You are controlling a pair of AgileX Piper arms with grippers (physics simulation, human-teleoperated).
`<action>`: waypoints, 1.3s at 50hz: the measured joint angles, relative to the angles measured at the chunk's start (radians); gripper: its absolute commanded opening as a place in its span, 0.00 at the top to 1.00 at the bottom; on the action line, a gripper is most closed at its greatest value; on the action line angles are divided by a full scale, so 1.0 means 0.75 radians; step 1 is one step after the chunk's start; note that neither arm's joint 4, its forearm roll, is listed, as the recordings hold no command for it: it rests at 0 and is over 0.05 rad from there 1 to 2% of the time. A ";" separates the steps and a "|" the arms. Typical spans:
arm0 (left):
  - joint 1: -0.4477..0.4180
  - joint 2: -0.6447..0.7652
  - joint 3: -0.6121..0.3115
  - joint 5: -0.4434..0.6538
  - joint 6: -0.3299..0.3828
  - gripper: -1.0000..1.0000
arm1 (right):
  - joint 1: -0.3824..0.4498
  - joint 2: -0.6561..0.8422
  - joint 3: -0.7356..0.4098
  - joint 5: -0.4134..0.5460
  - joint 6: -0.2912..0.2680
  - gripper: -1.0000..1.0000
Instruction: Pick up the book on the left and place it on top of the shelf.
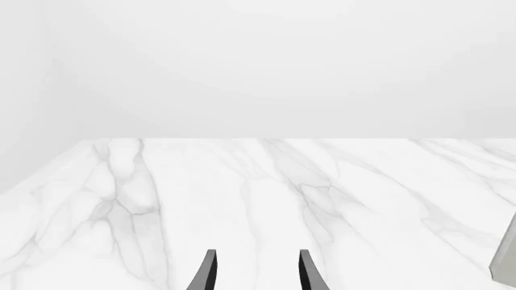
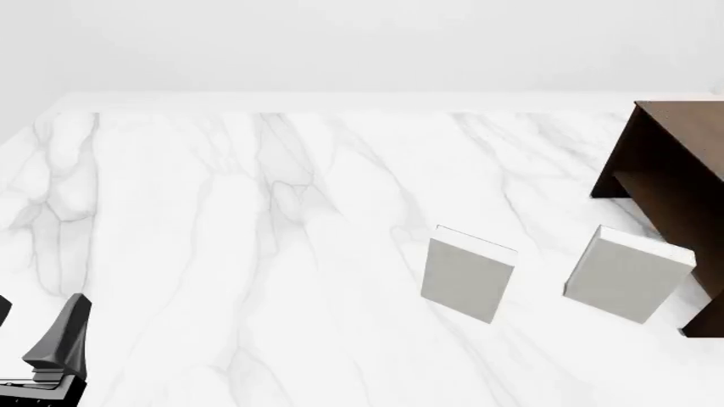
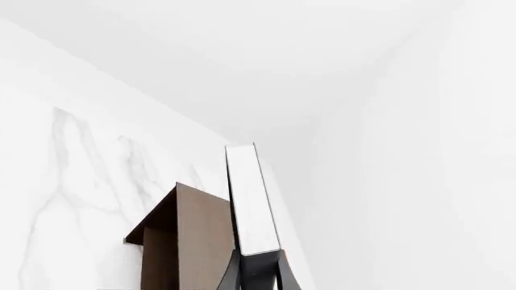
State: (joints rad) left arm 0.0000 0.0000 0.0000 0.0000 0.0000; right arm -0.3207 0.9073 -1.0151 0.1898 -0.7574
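In the right wrist view my right gripper (image 3: 258,273) is shut on the book (image 3: 251,199). It is thin, with a whitish face and thin dark lines along its edges, and it stands up out of the fingers. Behind it is the dark brown shelf (image 3: 190,232), its flat top edge just beside the book; whether they touch I cannot tell. The front view shows the shelf (image 2: 679,161) at the far right, but neither the book nor the right gripper. My left gripper (image 2: 34,329) sits low at the near left, open and holding nothing, its fingers (image 1: 207,272) apart over bare marble.
Two pale grey-white books stand upright on the marble table (image 2: 226,254): one (image 2: 467,275) right of centre, the other (image 2: 626,275) close to the shelf's near side. A pale grey edge (image 1: 506,260) shows at the border of the left wrist view.
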 measured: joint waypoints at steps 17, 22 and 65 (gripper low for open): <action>0.000 0.000 0.000 0.000 0.000 0.00 | -0.081 0.067 0.000 -0.047 -0.026 1.00; 0.000 0.000 0.000 0.000 0.000 0.00 | -0.099 0.087 -0.001 -0.059 -0.033 1.00; 0.000 0.000 0.000 0.000 0.000 0.00 | -0.234 0.269 -0.038 -0.167 -0.072 1.00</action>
State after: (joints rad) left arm 0.0000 0.0000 0.0000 0.0000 0.0000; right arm -0.4962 1.1088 -1.0438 0.0649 -0.8111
